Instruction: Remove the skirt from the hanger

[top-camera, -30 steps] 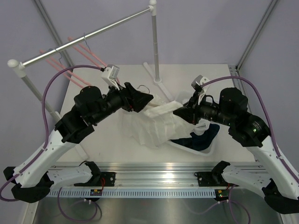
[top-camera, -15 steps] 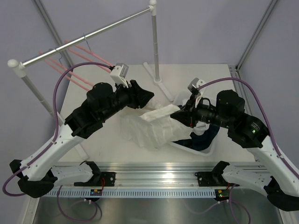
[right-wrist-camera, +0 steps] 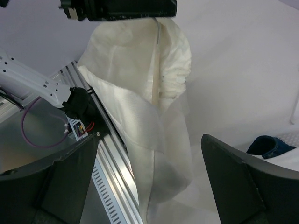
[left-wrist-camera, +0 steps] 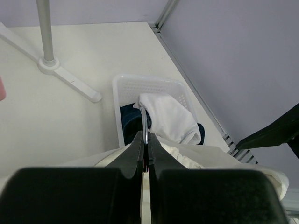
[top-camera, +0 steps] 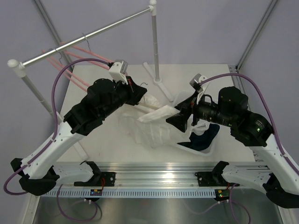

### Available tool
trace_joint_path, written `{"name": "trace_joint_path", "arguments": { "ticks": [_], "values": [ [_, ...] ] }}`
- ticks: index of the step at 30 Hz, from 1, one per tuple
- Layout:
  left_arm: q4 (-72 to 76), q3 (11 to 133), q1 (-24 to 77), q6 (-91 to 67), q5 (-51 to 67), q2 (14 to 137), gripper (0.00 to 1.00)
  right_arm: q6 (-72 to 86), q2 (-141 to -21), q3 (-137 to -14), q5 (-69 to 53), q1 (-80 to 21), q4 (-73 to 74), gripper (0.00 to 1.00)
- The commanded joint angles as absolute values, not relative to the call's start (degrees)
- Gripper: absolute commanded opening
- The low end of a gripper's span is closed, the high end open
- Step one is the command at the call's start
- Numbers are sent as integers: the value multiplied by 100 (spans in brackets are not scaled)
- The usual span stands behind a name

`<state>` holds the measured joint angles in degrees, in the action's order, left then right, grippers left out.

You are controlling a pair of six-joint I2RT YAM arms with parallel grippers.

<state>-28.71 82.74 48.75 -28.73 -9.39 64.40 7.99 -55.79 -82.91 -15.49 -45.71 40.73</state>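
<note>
At the left wrist — hidden from above — left hand [left-wrist-camera: 145,138] pinches the hanger hook [left-wrist-camera: 144,122]; right hand [right-wrist-camera: 149,140] spread.

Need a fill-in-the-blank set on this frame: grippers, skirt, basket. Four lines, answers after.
1. The left gripper is ___ on the hanger hook.
2. The right gripper is ___, its jaws wide apart.
3. The skirt hanging from the hanger is ___ in colour.
4. The white basket holds a white cloth and a dark ___ garment.

Answers: shut; open; white; blue
</note>
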Motion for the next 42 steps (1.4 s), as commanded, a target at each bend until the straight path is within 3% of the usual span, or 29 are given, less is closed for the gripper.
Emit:
{"name": "trace_joint_path", "arguments": {
  "ticks": [1, 14, 18, 22, 23, 25, 26, 27, 33, 42],
  "values": [
    [-2619, 8850, 4887, -2733, -1169, 6381, 0, 625, -5573, -8394, -1450, -4632, 4622, 99],
    [-2760, 9184, 4896, -2672, -1178, 6434, 0, 325, -4852, -7559, -1880, -4632, 4685, 99],
    [-2804, 9202, 4887, -2628, -1213, 6372, 0, 273, -4737, -7506, -1890, -4632, 4807, 90],
    [-2856, 9185, 4895, -2610, -1239, 6355, 0, 237, -4764, -7602, -1898, -4632, 5141, 67],
    [-2856, 9158, 4887, -2610, -1231, 6346, 0, 237, -4755, -7603, -1907, -4632, 5168, 55],
    [-2813, 9106, 4887, -2619, -1239, 6319, 0, 220, -4676, -7541, -1907, -4632, 5168, 42],
    [-2804, 9088, 4887, -2628, -1239, 6285, 0, 228, -4667, -7524, -1855, -4632, 5159, 31],
    [-2795, 9062, 4887, -2637, -1239, 6284, 0, 263, -4658, -7506, -1802, -4632, 5142, 1],
    [-2777, 9035, 4895, -2532, -1476, 6275, 0, 465, -4632, -7707, -1346, -4632, 5457, 0],
    [-2339, 8746, 4887, -2171, -2784, 6179, 0, 1194, -3465, -7980, -123, -4632, 6520, 0]
  ]
}}
